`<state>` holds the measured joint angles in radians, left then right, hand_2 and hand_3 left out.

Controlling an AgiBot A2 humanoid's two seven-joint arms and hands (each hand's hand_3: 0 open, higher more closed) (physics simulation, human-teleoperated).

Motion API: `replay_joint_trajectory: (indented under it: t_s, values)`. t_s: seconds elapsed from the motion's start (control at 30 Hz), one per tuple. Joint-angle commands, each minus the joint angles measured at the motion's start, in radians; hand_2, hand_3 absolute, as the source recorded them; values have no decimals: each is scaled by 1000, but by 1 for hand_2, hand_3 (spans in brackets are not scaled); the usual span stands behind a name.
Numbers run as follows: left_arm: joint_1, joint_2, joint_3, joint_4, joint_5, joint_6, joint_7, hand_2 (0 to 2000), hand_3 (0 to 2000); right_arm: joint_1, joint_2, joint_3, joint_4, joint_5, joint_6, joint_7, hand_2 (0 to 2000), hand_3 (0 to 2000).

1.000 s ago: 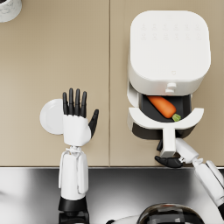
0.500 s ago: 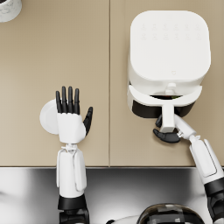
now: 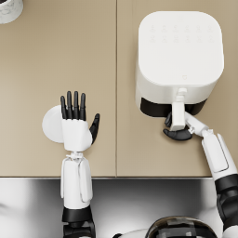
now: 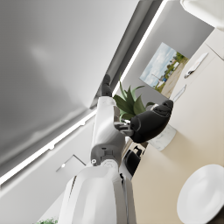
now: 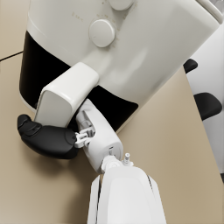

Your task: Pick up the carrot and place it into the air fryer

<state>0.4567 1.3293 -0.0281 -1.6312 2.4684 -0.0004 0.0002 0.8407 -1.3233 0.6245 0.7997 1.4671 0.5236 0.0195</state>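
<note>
The right hand is wrapping its dark fingers around the white drawer handle from below, gripping it; the right wrist view shows the same hold, with the hand tucked under the handle and pressed up to the front of the air fryer. Just beyond that hand, the drawer is now sitting flush in the air fryer, with only its dark front band showing. A second ago it was standing pulled out with the carrot lying in the basket; half a second ago it was already nearly in. So the right arm has been pushing the drawer home, and the carrot is no longer visible in any view. Judging from that, it is sitting inside the closed fryer, and the task looks essentially complete, with only the release of the handle remaining.

Well apart from the right hand, across the beige counter, the left hand is standing open with fingers spread, holding nothing, over the edge of a white plate. It has barely moved over the last second. Farther off, beyond the left hand, a pale pot is showing at the counter's corner.
</note>
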Motion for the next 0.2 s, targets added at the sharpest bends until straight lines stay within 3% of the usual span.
replay_joint_trajectory:
  t_s: [0.03, 0.2]
  values:
    - [0, 0, 0, 0, 0, 0, 0, 0, 0, 4, 2, 1, -3, 2, 31, -4, 2000, 2000]
    - [0, 0, 1, 0, 0, 0, 0, 0, 0, 3, 4, 9, 2, -4, -1, -7, 2000, 2000]
